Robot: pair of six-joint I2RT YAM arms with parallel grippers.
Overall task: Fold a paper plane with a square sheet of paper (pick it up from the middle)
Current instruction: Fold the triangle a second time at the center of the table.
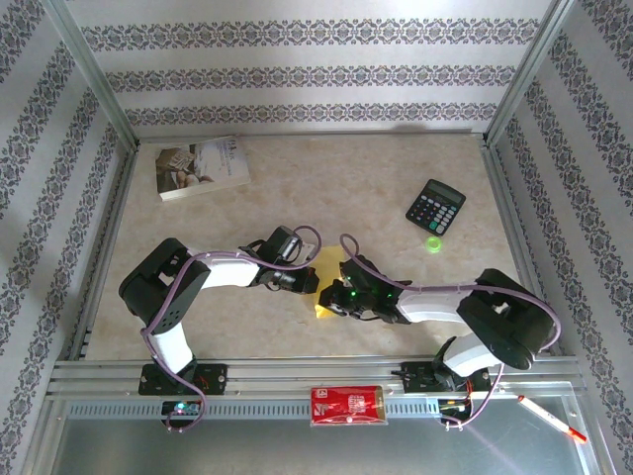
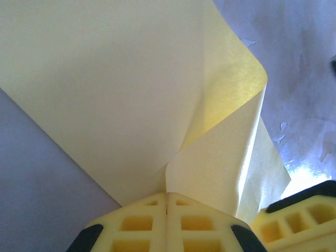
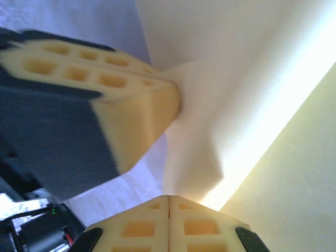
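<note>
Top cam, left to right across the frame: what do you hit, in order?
book → left gripper → square sheet of paper → right gripper → calculator → white pen

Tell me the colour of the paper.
The paper is pale yellow, clearest in the left wrist view.

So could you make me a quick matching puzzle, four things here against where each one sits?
Things:
1 white printed book
2 calculator
3 red packet
4 yellow sheet of paper

Places:
A centre, pinched in both jaws
B far left corner
C near edge, middle
D far right side

Pairs: 1-B, 2-D, 3-C, 4-A
</note>
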